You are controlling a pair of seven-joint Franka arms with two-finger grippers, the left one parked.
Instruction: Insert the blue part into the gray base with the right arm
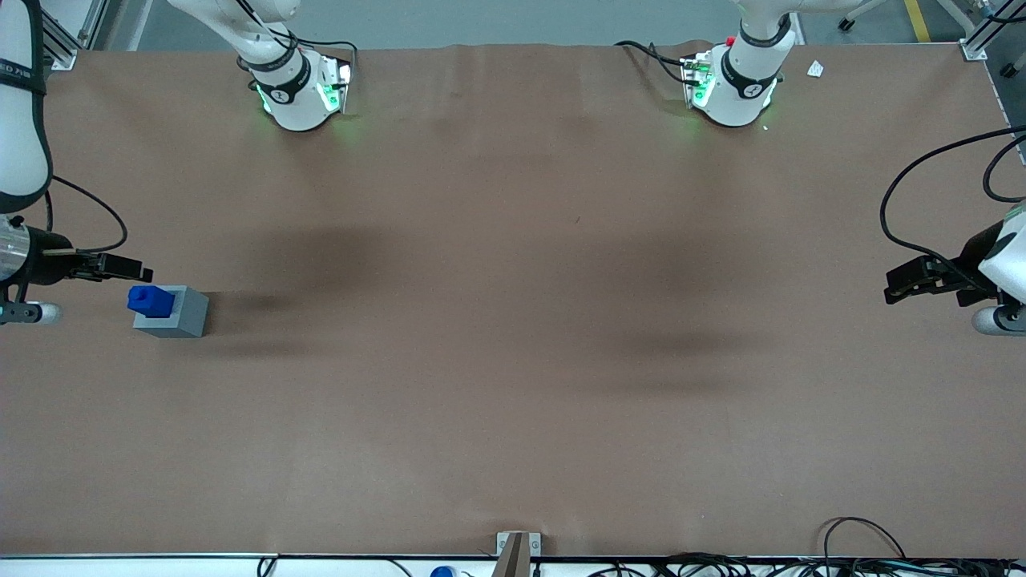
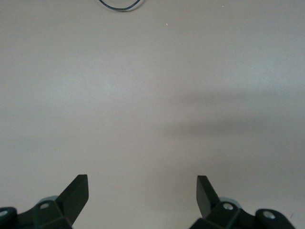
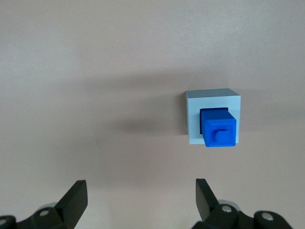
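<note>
Brown cloth covers the whole worktop [image 1: 513, 361], which carries one task assembly. Toward the working arm's end sits one light gray cube-shaped base [image 1: 173, 312] [image 3: 213, 117], flat on the cloth. One small bright blue plastic block [image 1: 150, 300] [image 3: 218, 128] stands in the square socket in the base's top face, rising above it, with a small square stub on its upper end facing up in the right wrist view. The two pieces touch; the blue block is clearly narrower than the gray base.

One white jointed right arm [image 1: 20, 112] reaches in at that end of the worktop. Its black two-finger gripper [image 1: 120, 267] [image 3: 140, 198] hangs well above the assembly, apart from it and not touching either piece. Its jaws are spread wide with nothing between them, only bare cloth showing in the gap.
</note>
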